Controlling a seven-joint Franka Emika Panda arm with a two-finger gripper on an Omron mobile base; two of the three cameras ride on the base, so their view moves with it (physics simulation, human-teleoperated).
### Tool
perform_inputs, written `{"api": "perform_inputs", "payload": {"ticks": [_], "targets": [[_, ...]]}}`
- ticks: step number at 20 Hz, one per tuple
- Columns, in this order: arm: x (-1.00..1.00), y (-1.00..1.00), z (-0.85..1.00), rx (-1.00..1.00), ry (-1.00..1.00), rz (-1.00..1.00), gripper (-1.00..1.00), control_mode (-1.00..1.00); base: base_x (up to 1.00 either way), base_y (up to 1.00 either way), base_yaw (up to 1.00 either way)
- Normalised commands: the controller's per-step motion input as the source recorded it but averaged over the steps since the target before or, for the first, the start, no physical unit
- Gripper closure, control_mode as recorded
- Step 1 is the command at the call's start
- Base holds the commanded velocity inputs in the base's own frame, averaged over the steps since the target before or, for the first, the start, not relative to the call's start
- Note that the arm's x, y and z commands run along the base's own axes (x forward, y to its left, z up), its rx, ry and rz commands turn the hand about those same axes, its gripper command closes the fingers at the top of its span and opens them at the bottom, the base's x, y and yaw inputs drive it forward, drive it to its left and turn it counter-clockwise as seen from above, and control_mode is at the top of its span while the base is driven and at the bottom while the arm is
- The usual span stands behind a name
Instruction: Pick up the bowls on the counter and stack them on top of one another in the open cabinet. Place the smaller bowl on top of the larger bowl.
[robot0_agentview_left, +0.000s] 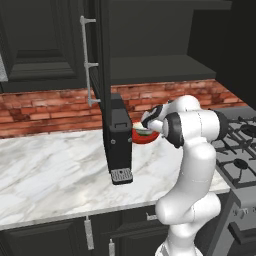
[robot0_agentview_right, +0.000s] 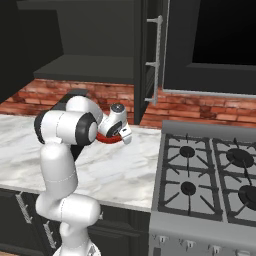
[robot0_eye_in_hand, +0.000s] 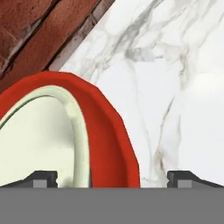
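Both bowls sit on the bench (robot0_agentview_left: 60, 175) by the brick wall, so the open cabinet (robot0_agentview_left: 160, 67) waits unfilled. The red bowl (robot0_eye_in_hand: 107, 127) holds the cream bowl (robot0_eye_in_hand: 39, 140). My pincer (robot0_eye_in_hand: 112, 179) hangs spread and empty above their rims; I judge it should close on the red rim. The hand view shows the nesting; the base views show the cabinet shelf.

Red brick backsplash (robot0_agentview_left: 45, 112) running along the back wall, black gas stovetop (robot0_agentview_right: 210, 172) off at three o'clock, black lower cabinets (robot0_agentview_left: 50, 237) with silver handles down at six o'clock, brightly lit room
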Motion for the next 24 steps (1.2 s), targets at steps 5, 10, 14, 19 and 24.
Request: {"api": "perform_inputs", "payload": {"ticks": [5,10,14,19,24], "targets": [[0.12,0.05,-0.44,-0.02,0.0,0.0,-1.0,-1.0,0.0,0.0,0.0],[0.04,0.09,-0.51,-0.01,0.0,0.0,-1.0,-1.0,0.0,0.0,0.0],[0.02,0.02,-0.13,0.0,0.0,0.0,1.0,-1.0,0.0,0.0,0.0],[0.04,0.0,0.1,0.0,0.01,0.0,1.0,-1.0,0.0,0.0,0.0],[0.07,-0.01,0.54,0.0,0.04,-0.01,1.0,-1.0,0.0,0.0,0.0]]}}
